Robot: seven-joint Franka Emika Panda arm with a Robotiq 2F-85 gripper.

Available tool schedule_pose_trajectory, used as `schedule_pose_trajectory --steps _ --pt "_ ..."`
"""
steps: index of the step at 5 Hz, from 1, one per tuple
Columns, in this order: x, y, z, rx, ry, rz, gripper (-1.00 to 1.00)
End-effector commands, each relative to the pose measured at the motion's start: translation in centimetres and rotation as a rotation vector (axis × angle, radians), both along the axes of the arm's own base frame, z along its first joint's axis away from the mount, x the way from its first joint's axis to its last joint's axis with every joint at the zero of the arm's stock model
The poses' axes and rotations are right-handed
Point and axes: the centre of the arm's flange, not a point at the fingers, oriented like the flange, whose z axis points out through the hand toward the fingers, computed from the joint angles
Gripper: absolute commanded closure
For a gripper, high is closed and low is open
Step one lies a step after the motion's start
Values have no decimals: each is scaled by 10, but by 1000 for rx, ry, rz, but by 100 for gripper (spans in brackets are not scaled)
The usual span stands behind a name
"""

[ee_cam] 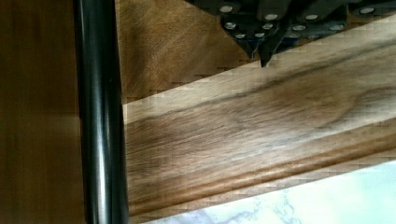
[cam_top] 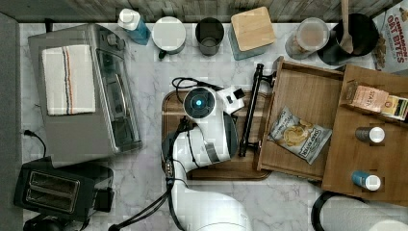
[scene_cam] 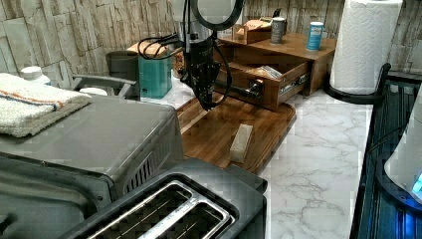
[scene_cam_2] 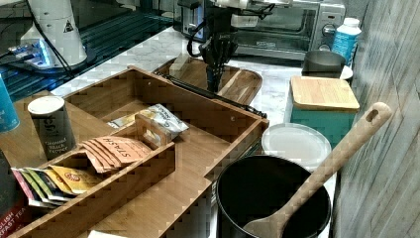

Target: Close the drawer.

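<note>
STASH tea packets (scene_cam_2: 113, 148), open drawer (scene_cam_2: 208, 119)

Arm (cam_top: 207, 130) hides tool in top view.

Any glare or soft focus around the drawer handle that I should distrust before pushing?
Wrist view: the handle is close and soft, a pale highlight streaking along it. Top view: the drawer is evenly lit and the bar reads clearly. Right view: the gripper looks dark against the tray.
</note>
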Motion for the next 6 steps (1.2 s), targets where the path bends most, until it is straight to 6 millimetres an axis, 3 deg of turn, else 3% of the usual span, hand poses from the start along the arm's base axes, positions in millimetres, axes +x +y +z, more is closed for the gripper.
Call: schedule_pose_trajectory --steps 1,4,5,6 --pt "40 -36 40 -31 -98 3 100" --pt "59 -111 56 -15 -110 67 100" --pt "60 -141 74 -11 -96 93 100" --pt "47 -190 75 38 -128 101 100"
